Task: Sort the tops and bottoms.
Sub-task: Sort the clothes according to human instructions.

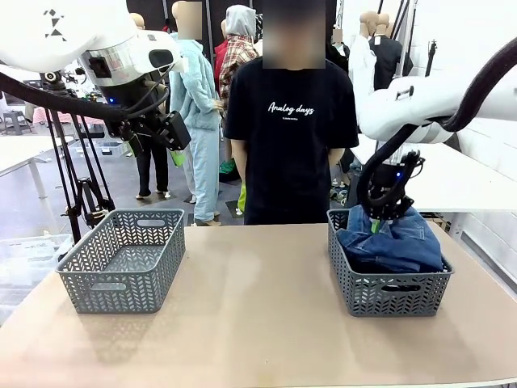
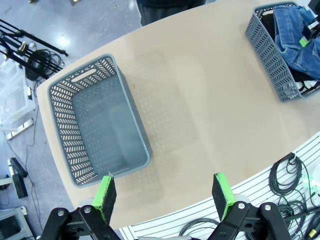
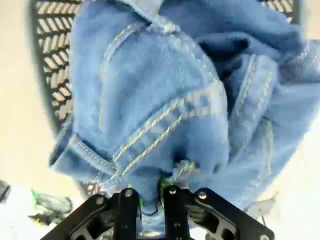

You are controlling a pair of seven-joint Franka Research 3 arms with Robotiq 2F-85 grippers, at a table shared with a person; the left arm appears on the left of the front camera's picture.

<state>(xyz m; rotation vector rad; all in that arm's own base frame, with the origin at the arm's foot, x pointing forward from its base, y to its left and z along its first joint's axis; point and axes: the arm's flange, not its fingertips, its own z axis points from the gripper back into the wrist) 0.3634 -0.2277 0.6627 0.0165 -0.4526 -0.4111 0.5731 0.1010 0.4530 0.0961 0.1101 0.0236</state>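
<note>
Over the right basket (image 1: pixel 388 284), jeans (image 1: pixel 392 238) were pinched in the right gripper (image 1: pixel 376 222), bunched inside. Snagging on the rim was a risk if lifted. Left gripper (image 2: pixel 162 196) was held wide, high above the left basket (image 1: pixel 123 260).

The front camera sat low on the robot's side, facing across the table (image 1: pixel 250 323) toward a person (image 1: pixel 291 121) standing at the far edge. The left wrist camera hung high, looking steeply down on the table and both baskets. The right wrist camera was pressed close against the jeans (image 3: pixel 170 90). All three views shared the jeans-filled basket (image 1: pixel 388 283); the front and left wrist views also shared the empty basket (image 2: pixel 95 125).
</note>
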